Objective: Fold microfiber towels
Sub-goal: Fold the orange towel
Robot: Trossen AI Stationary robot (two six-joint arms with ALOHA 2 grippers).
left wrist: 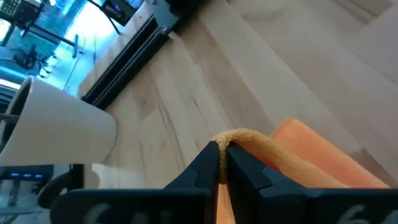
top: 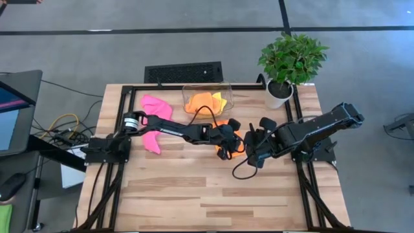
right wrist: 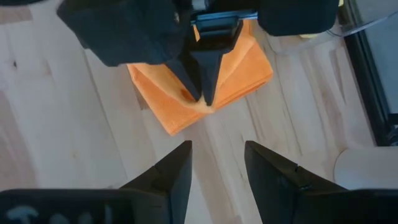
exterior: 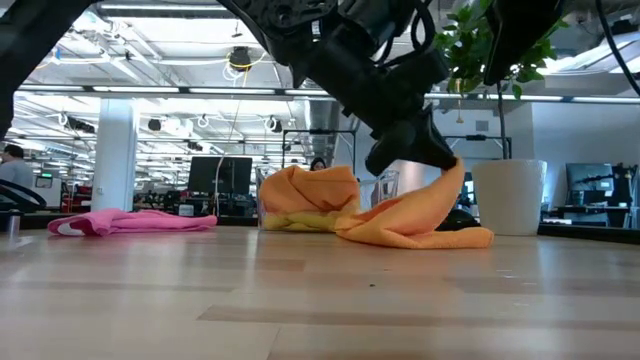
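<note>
An orange towel [top: 238, 138] lies bunched at the table's middle, partly folded over itself. My left gripper [top: 231, 144] reaches in from the left and is shut on it. My right gripper [right wrist: 217, 155] is open and empty just right of the towel, with its fingers apart and pointing at it. A hot pink towel [top: 154, 120] lies spread on the table at the far left. A clear bin [top: 207, 97] at the far edge holds another orange towel [top: 200, 101] and a yellow towel [top: 218, 99]. My left gripper pinches a raised edge of the orange towel [left wrist: 241, 135] between its two shut fingertips [right wrist: 202, 99]; one layer or several, I cannot tell. The fingers slant down from the table's left. That part is lifted [exterior: 455, 172], and the towel drapes slack from it onto the table [exterior: 410, 228].
A potted plant in a white pot [top: 279, 92] stands at the far right corner. A black frame rail [top: 194, 86] runs along the far edge behind the bin. The table's near half [top: 207, 194] is bare wood.
</note>
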